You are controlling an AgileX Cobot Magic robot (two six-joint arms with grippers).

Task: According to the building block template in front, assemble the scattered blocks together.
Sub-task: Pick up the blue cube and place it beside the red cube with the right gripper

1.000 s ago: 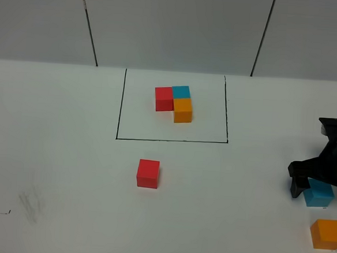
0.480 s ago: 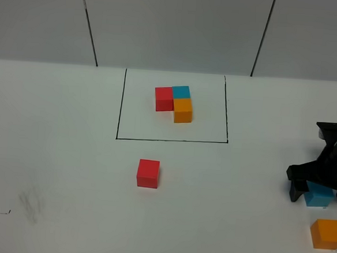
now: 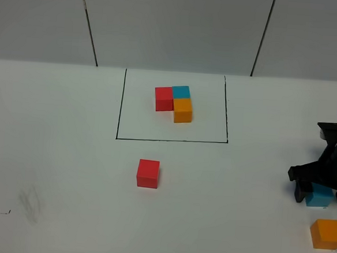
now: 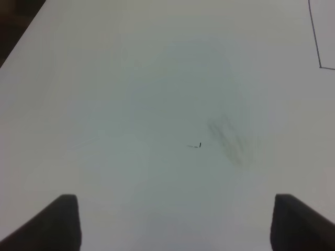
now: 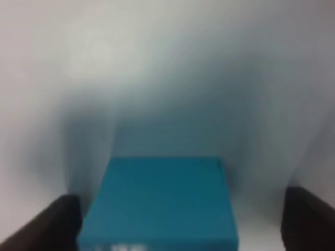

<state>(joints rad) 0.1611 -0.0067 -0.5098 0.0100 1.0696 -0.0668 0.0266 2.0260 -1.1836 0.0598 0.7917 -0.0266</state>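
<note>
the right claw [image 3: 321, 189], spread, straddles the blue block [image 3: 319, 199], half hiding it; its wrist view blurred.

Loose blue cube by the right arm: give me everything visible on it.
The blue cube is a plain matte block, evenly coloured, no markings seen, flat on the white table at its right side. The right gripper straddles it, jaws open, covering its top in the high view. The orange cube lies nearby, not touching.
</note>
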